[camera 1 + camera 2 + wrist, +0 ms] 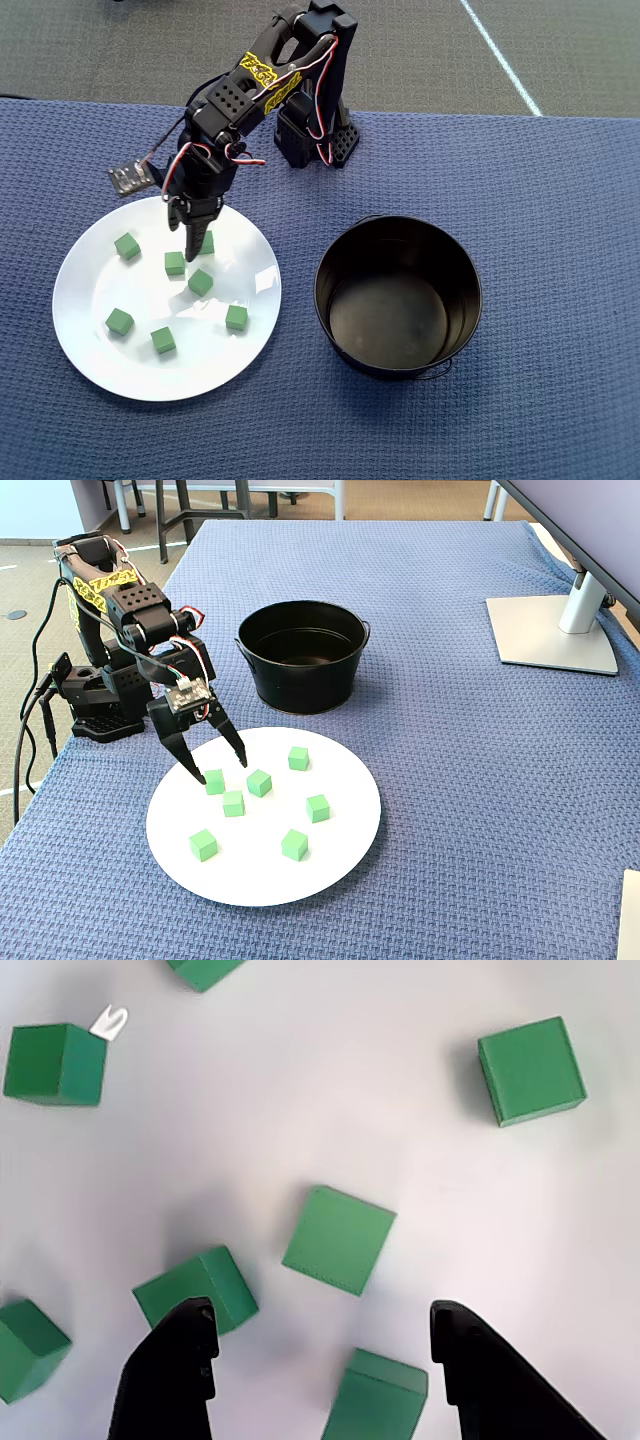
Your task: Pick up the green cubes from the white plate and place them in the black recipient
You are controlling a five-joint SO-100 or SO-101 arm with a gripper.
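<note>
Several green cubes lie scattered on the white plate (75, 300) (250, 885) (300, 1090). My gripper (197, 248) (221, 769) (322, 1312) hangs open over the plate's part nearest the arm, tips pointing down, holding nothing. In the wrist view one green cube (377, 1400) sits between the fingers near the bottom edge. Another cube (195, 1290) touches or sits just behind the left fingertip (195, 1325), and a third (340, 1239) lies just beyond the tips. The black recipient (460, 265) (300, 685) stands empty beside the plate.
The arm's base (320, 140) (100, 700) is at the blue cloth's edge behind the plate. A monitor foot (550, 630) stands at the far right in the fixed view. A small grey part (128, 178) sticks out beside the wrist.
</note>
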